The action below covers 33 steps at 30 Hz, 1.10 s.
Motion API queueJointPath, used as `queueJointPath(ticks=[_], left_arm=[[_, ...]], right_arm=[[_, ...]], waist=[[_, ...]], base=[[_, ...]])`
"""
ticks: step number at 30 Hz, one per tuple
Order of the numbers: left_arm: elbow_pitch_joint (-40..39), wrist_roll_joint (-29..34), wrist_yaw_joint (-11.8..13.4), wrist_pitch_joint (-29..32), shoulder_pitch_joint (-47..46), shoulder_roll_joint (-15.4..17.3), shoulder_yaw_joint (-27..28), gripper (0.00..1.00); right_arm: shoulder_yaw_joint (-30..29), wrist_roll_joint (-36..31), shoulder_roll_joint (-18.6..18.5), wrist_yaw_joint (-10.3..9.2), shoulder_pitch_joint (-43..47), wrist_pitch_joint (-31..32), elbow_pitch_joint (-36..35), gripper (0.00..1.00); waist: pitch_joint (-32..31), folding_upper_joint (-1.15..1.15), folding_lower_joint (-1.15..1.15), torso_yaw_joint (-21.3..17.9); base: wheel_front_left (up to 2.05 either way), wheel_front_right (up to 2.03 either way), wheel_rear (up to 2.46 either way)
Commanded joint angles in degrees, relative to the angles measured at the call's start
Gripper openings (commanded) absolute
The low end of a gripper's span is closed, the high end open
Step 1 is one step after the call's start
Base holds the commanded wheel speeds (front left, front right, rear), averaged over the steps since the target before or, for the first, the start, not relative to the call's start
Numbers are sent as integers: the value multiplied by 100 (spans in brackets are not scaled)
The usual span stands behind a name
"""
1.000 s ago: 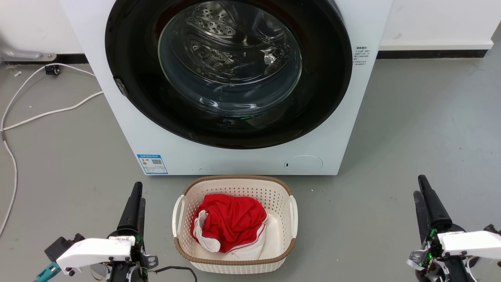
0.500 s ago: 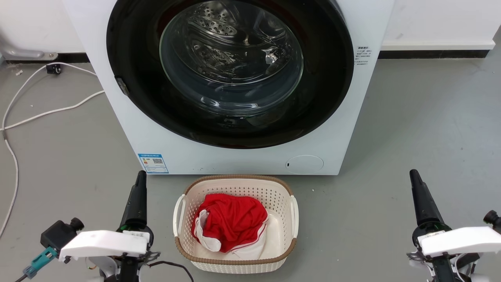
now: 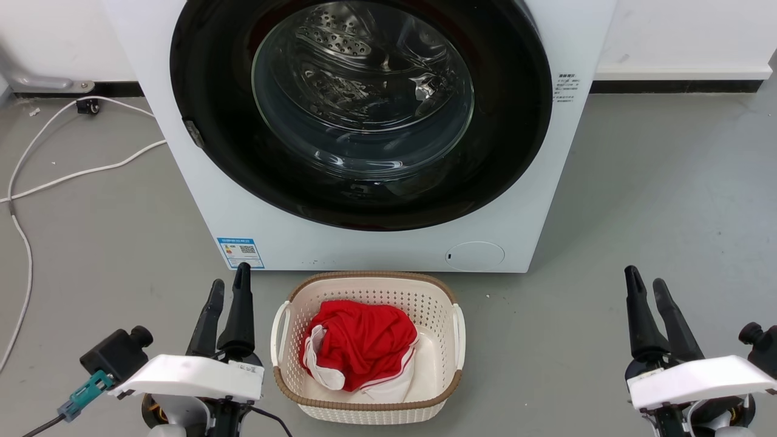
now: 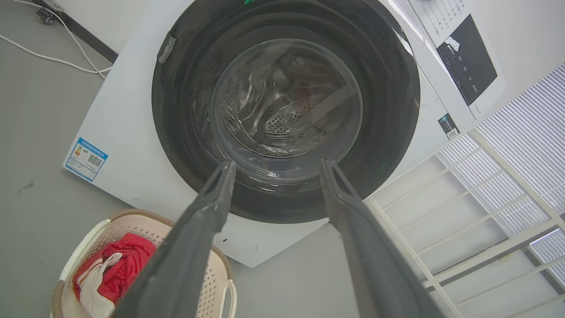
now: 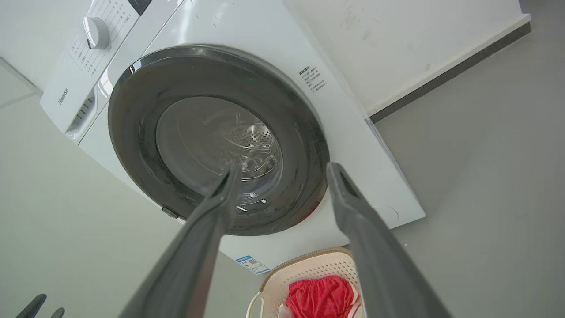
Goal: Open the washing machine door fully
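Since half a second ago both pairs of jaws have stayed open. The left gripper (image 3: 230,277) and right gripper (image 3: 643,277) gape empty, flanking the laundry basket (image 3: 364,277). Ahead, the washing machine door (image 3: 209,91) sits shut on the washing machine (image 3: 364,249) — still the approach; next, probably, reaching the door's left-rim catch (image 3: 193,134).

You see one washing machine (image 3: 364,249), one washing machine door (image 3: 362,109), one blue label (image 3: 241,252), one basket (image 3: 370,277), one red garment (image 3: 358,343), and two hands: left hand (image 3: 230,276), right hand (image 3: 643,276).
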Motion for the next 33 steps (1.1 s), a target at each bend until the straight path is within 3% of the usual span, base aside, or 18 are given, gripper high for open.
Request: queueJointPath(ticks=[1, 33], left_arm=[[-108, 169, 5, -58, -11, 14, -29, 100], [-141, 2608, 102, -553, 46, 8, -271, 100]], right_arm=[[13, -178, -4, 0, -18, -46, -105, 100], [88, -2598, 9, 0, 210, -324, -340, 100]], waist=[[-1, 0, 0, 1], [-25, 0, 0, 13]], base=[[0, 0, 0], [0, 0, 0]])
